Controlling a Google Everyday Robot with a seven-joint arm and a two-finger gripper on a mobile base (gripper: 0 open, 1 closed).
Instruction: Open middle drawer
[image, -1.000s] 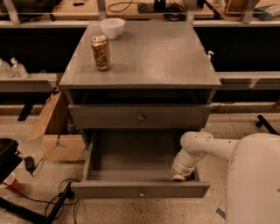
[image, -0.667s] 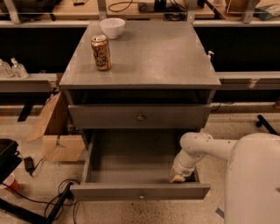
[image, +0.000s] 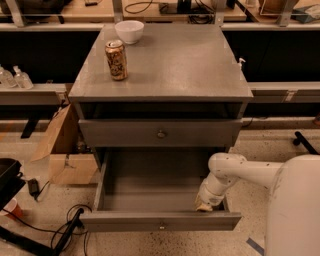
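While the middle drawer (image: 150, 192) juts toward frame bottom, long axis left-right, my pincer (image: 202, 205) sits inside its lower-right corner, grip unclear to me. Speckled floor (image: 275, 142) surrounds it.

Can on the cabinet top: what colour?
Gold and brown can, clearest in the camera view. The gripper is inside the open drawer, front right.
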